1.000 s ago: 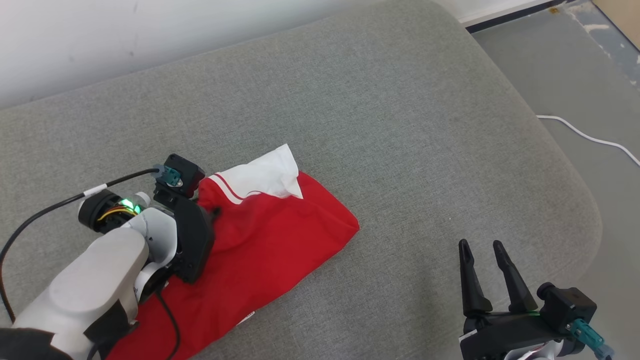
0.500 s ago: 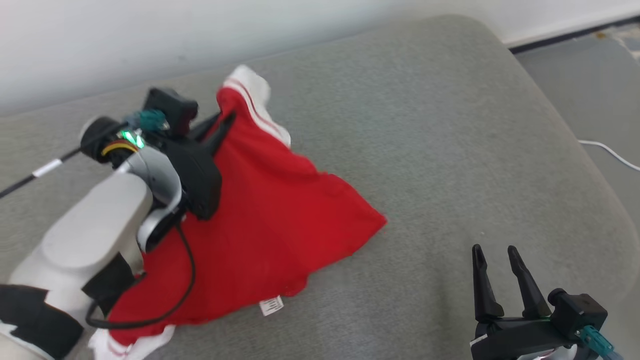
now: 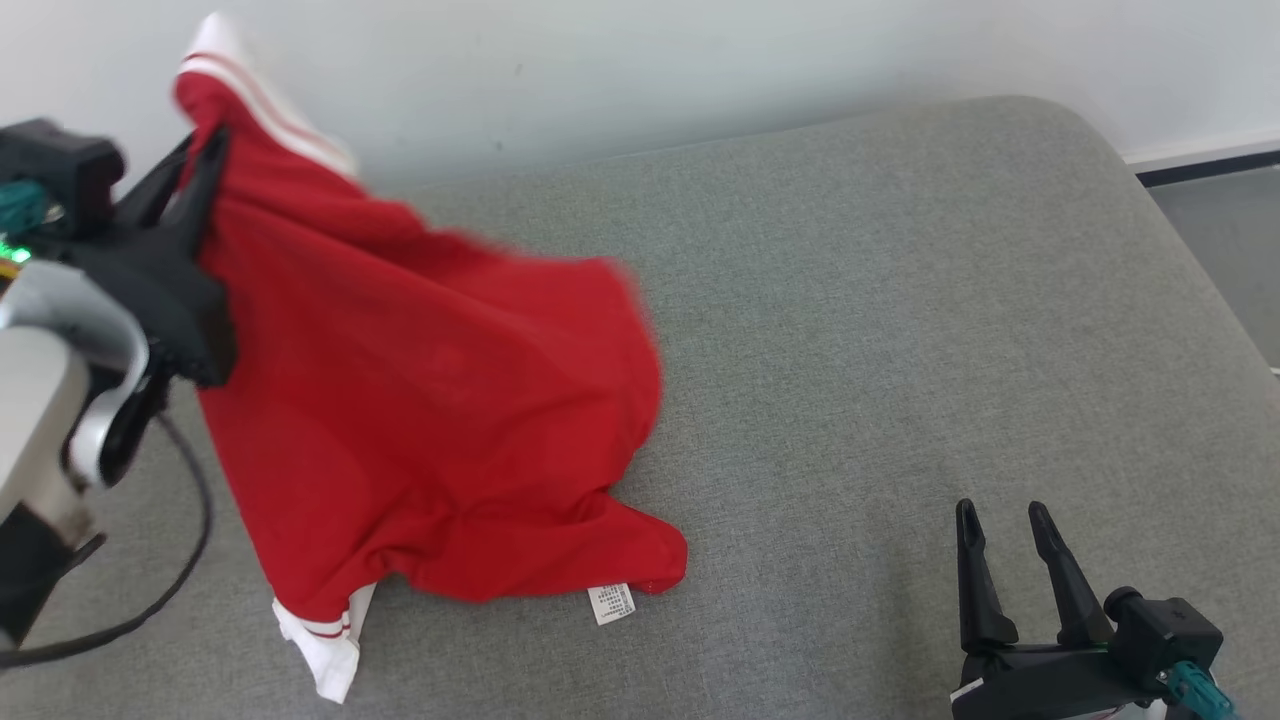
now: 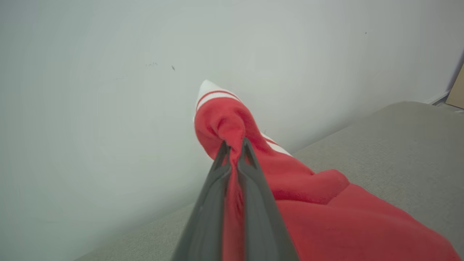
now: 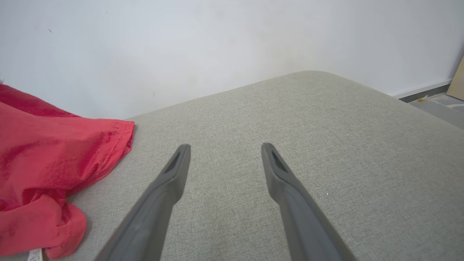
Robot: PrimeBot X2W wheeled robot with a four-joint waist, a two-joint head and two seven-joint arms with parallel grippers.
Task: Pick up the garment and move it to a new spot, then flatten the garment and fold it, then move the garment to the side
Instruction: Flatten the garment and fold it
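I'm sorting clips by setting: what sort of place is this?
Likely a plain indoor room, perhaps a lab: a grey upholstered cushion bearing a red garment, a bare white wall behind, grey floor beside it.

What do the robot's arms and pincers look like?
The left gripper and right gripper are black, each with two long, tapering dark fingers. The left forearm is a smooth pale grey shell with a black cable looping beside it and a green light. A teal plug sits by the right gripper.

garment [image 3: 430, 400]: red, white-edged with 2 red stripes | cushion [image 3: 900, 300]: grey weave | wall [image 3: 700, 60]: white
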